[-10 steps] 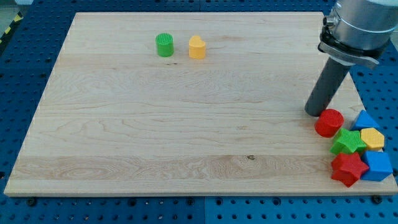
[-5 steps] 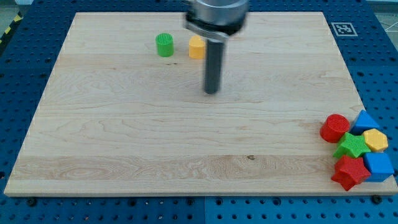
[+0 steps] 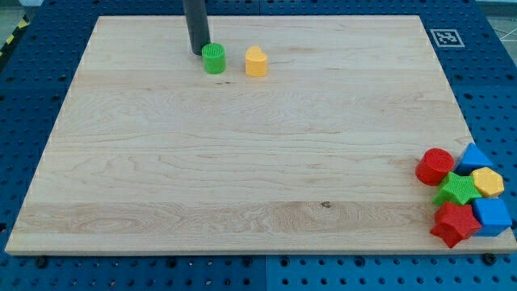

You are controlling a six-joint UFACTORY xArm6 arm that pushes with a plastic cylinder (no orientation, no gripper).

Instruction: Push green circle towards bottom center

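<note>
The green circle (image 3: 214, 59) is a small green cylinder standing near the view's top, left of the middle of the wooden board (image 3: 242, 162). My tip (image 3: 198, 52) is just up and left of it, touching or nearly touching its upper-left side. The dark rod rises from there out of the view's top.
An orange block (image 3: 256, 61) stands just right of the green circle. At the view's bottom right a cluster holds a red cylinder (image 3: 435, 166), a blue triangle (image 3: 474, 157), a yellow hexagon (image 3: 485, 181), a green star (image 3: 456, 189), a red star (image 3: 452, 221) and a blue block (image 3: 491, 215).
My tip has swept from the red cylinder at the right, across the board's middle, to the upper-left side of the green circle. No block has visibly moved in the last half second.
</note>
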